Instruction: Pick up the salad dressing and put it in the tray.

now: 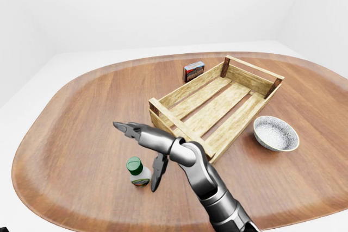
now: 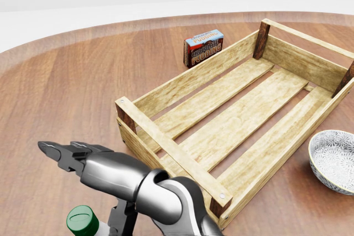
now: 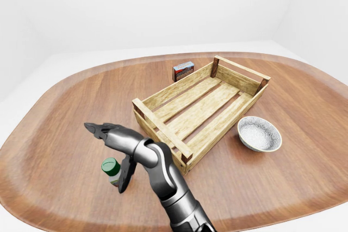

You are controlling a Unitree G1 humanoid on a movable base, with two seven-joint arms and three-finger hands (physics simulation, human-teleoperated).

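Right hand [image 1: 142, 150] hangs over wooden table [image 1: 76, 112], fingers spread apart, holding nothing. One finger points down just beside salad dressing bottle [image 1: 138, 171]. Bottle with green cap stands upright on table, left of wooden tray [image 1: 217, 101], not inside. Pudding box [image 1: 193, 71] beyond tray. Bowl [image 1: 276, 133] right of tray.

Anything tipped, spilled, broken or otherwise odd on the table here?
Nothing stands out. The green-capped salad dressing bottle stands upright beside the open right hand, the slatted wooden tray looks intact, and the chocolate pudding box and speckled bowl sit upright.
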